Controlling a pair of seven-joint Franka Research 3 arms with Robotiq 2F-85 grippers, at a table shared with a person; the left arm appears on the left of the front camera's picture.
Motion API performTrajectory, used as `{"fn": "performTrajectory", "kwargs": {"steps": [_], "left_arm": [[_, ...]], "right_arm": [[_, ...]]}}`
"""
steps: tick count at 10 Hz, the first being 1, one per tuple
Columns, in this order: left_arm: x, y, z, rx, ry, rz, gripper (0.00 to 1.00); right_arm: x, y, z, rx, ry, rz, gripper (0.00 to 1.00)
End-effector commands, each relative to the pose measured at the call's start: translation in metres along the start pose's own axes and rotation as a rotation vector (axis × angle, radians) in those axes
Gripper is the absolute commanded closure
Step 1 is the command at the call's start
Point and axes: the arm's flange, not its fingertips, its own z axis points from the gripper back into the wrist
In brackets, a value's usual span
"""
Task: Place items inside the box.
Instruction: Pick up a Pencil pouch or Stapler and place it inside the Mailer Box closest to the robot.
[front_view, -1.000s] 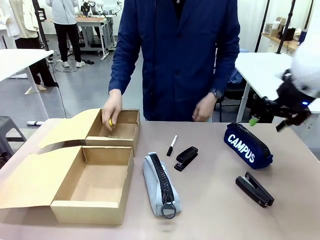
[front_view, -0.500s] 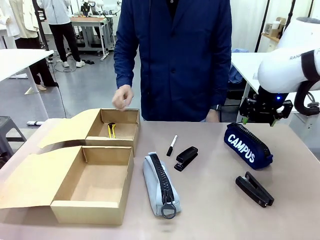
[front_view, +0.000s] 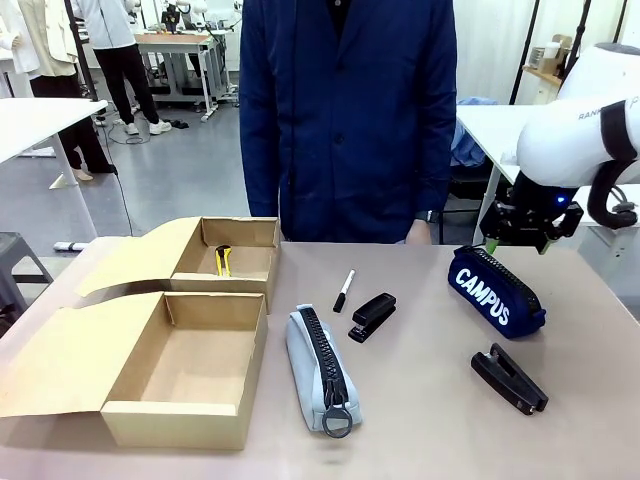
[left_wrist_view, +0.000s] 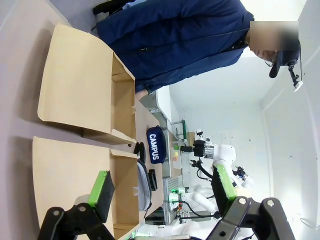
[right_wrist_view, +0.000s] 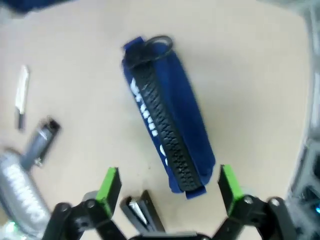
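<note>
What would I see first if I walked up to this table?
Probably the navy pouch lettered "CAMPUS" lying on the right, with the right gripper hovering over it, fingers spread open. Next, the two open cardboard boxes on the left, the far one holding a yellow utility knife.

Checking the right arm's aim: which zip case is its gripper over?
The navy pouch lettered CAMPUS, framed between the open fingers of the right gripper in its wrist view. The grey case lies mid-table, nearer the box.
</note>
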Motion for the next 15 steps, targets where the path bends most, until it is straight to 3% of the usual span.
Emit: {"fn": "performTrajectory", "kwargs": {"steps": [1, 4, 9, 12, 13, 14, 15], "left_arm": [[-0.002, 0.000, 0.001, -0.007, 0.008, -0.015, 0.00], [-0.002, 0.000, 0.001, -0.007, 0.008, -0.015, 0.00], [-0.002, 0.000, 0.001, -0.007, 0.008, -0.015, 0.00], [-0.002, 0.000, 0.001, -0.007, 0.008, -0.015, 0.00], [-0.002, 0.000, 0.001, -0.007, 0.008, -0.015, 0.00], [-0.002, 0.000, 0.001, -0.007, 0.008, -0.015, 0.00], [-0.002, 0.000, 0.001, -0.007, 0.008, -0.015, 0.00]], "right_arm": [[-0.006, -0.008, -0.006, 0.079, -0.013, 0.147, 0.00], [-0.003, -0.008, -0.021, 0.082, 0.007, 0.156, 0.00], [0.010, -0.010, -0.108, 0.115, 0.044, 0.169, 0.00], [0.008, -0.012, -0.114, 0.097, 0.060, 0.176, 0.00], [0.007, -0.012, -0.114, 0.071, 0.032, 0.184, 0.17], [0.007, -0.013, -0.114, 0.062, 0.037, 0.181, 0.60], [0.007, -0.013, -0.114, 0.059, 0.037, 0.184, 0.77]]}}
